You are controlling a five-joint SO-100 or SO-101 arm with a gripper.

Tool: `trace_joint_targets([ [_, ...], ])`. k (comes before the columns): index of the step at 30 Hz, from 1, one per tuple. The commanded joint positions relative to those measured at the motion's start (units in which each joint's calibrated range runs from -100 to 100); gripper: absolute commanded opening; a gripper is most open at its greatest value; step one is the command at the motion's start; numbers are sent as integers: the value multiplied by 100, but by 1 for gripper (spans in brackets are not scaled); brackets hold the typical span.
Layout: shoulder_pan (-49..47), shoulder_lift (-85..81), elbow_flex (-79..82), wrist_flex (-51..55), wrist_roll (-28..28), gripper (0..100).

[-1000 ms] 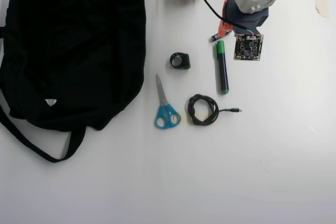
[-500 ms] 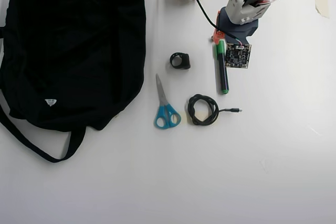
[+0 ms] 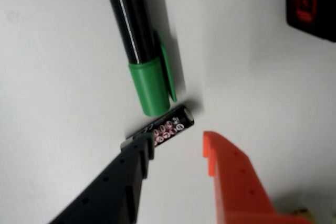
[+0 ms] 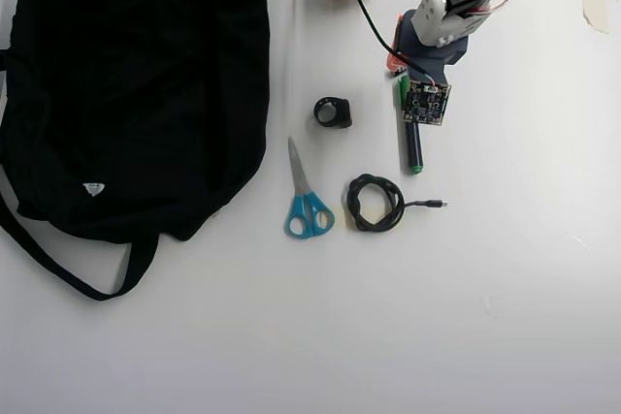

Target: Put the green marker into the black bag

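Note:
In the wrist view the green marker [image 3: 137,40] lies on the white table, its dark barrel running to the top edge and its green cap toward me. My gripper [image 3: 177,142] is open and empty, just short of the cap, with the black finger [image 3: 128,177] on the left and the orange finger [image 3: 233,182] on the right. A short black battery [image 3: 167,127] with pink lettering lies between the cap and the black fingertip. In the overhead view the marker [image 4: 412,147] is partly hidden under my wrist. The black bag [image 4: 136,84] lies far to the left.
In the overhead view blue-handled scissors [image 4: 305,196], a coiled black cable [image 4: 375,204] and a small black ring-shaped object [image 4: 333,111] lie between the marker and the bag. A black object with red markings [image 3: 312,3] sits at the top right of the wrist view.

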Motion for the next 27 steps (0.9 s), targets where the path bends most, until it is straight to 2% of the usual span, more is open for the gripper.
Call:
trace_joint_targets([
  [1, -119, -37, -26, -247, 35, 12],
  [5, -194, -37, -17, -394, 276, 12],
  [17, -217, -37, -17, -445, 507, 13],
  [24, -82, -20, -8, -1195, 643, 13],
  [27, -67, -20, -62, -1229, 585, 18],
])
